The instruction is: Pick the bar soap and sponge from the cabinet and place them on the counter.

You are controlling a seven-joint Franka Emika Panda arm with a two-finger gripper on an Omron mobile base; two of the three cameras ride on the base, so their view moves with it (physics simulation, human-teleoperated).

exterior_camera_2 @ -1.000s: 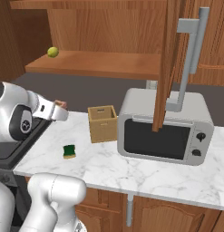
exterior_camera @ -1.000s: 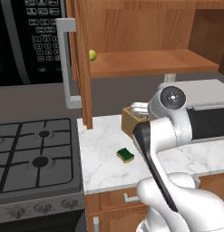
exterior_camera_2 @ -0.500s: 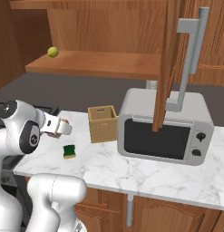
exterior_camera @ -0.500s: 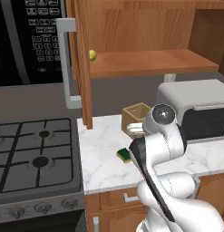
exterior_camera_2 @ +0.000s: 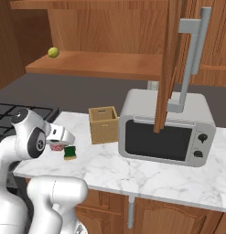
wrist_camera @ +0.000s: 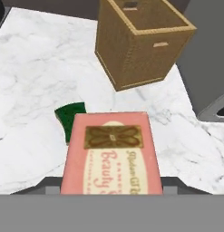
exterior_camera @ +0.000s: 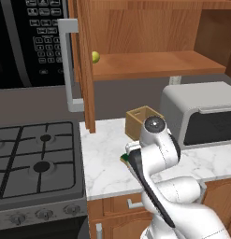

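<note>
The bar soap (wrist_camera: 111, 154) is carried in the tool (exterior_camera_2: 61, 145), pinched at its near end, with its long axis running straight out from the tool toward the wooden box (wrist_camera: 141, 38). It is held low over the desk (wrist_camera: 36, 68), a white marble slab with grey veining. The sponge (wrist_camera: 70, 117) already lies on the desk, partly tucked under the soap's far left corner in the hand view, so the release spot is judged to lie just beside it. Bare marble is seen ahead and to the right, between the sponge and the box. A clean set-down would call for a small lowering, with the sponge's edge as the thing to be avoided. The microwave (exterior_camera_2: 165, 125) stands further right, and the cabinet (exterior_camera: 145, 63) shelf above holds a yellow-green fruit (exterior_camera: 95, 57).
</note>
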